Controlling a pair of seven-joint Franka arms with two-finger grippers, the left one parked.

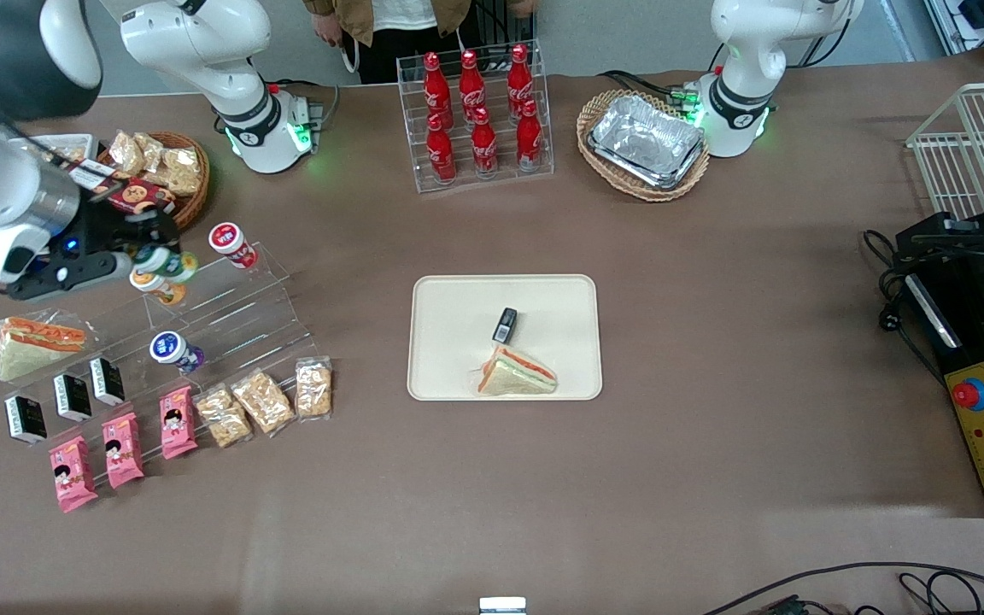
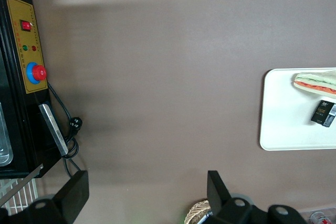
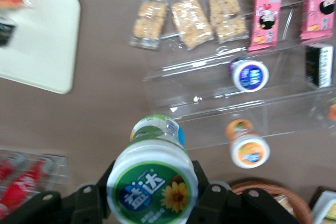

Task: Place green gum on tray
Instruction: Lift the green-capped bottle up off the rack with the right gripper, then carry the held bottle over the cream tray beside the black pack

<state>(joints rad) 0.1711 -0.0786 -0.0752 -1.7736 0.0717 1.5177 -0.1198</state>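
Front view shows the gripper point(image 1: 143, 256) raised over the clear stepped acrylic shelf point(image 1: 227, 316) at the working arm's end of the table, its fingers clamped on the green gum point(image 1: 155, 259), which is lifted clear of the shelf. Just beside the held canister sits an orange-topped canister point(image 1: 159, 289) on the shelf, with a red-topped canister point(image 1: 230, 242) farther from the camera and a blue-topped canister point(image 1: 172, 350) on a lower step, nearer the camera. A wrapped sandwich point(image 1: 35, 344) lies on the shelf, and 3 small black packs point(image 1: 65, 400) stand nearer the camera than it. Then come 3 pink snack packs point(image 1: 120, 451) and 3 clear bags of biscuits point(image 1: 266, 401) along the shelf's lowest edge.

Toward the middle of the table the tray point(image 1: 449, 316) lies flat, well apart from the gripper. On it rest a small black pack point(image 1: 505, 325) and a triangular sandwich point(image 1: 516, 376), the sandwich nearer the camera. Farther from the camera than the tray stands a clear rack of 6 red cola bottles point(image 1: 479, 120).

Right wrist view confirms the grip: the green gum point(image 3: 152, 184) sits between the 2 dark fingers point(image 3: 89, 200), its green label facing the camera, with the tray point(image 3: 47, 51) off to one side.
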